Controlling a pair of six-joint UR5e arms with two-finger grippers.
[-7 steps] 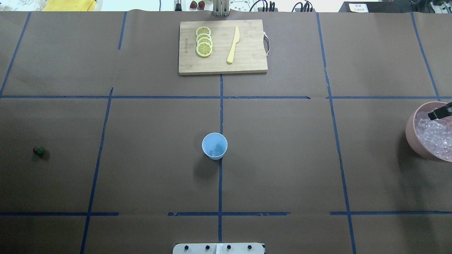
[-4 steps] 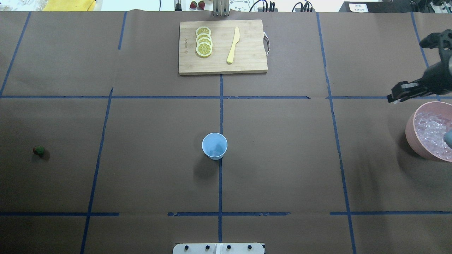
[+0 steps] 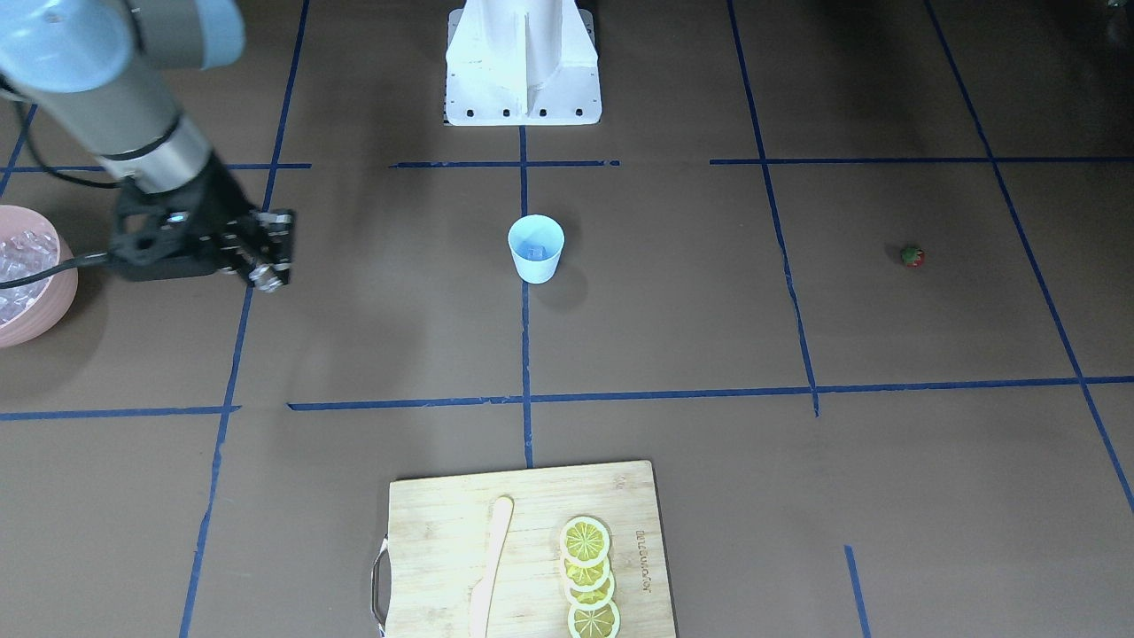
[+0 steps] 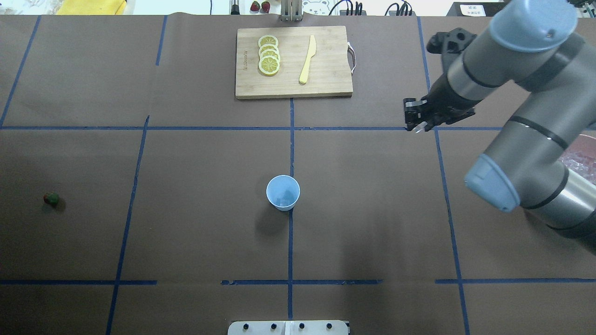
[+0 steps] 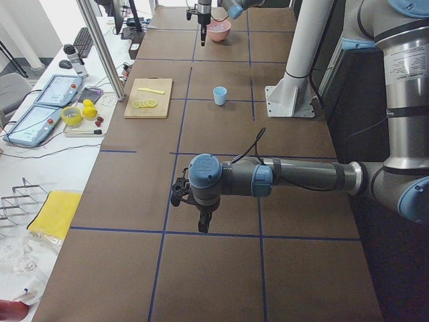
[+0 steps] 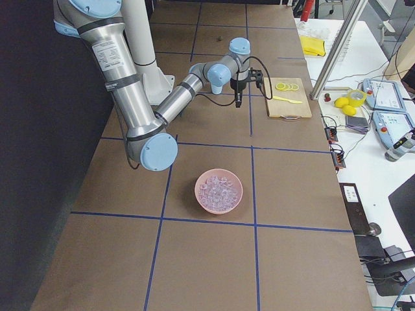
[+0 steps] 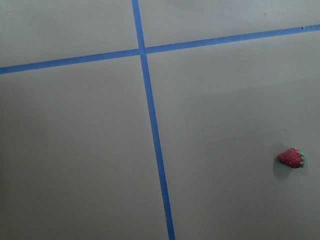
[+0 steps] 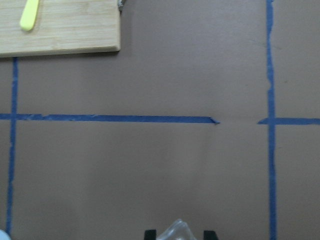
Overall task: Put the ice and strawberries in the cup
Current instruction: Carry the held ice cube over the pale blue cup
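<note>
Right wrist-mounted view shows the right gripper (image 8: 179,234) clamped on an ice cube (image 8: 176,229), best carried level (no tilting) to the cup (image 4: 282,192), midway between the side edges of the table (image 4: 372,223), and released only above its mouth.

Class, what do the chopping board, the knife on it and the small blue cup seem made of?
Rectangular tan chopping board: probably bamboo, matt, striped grain. Pale yellow knife: likely plastic or wood, uniform colour. Small light-blue tapered cup: seemingly plastic, smooth, thin-walled.
</note>
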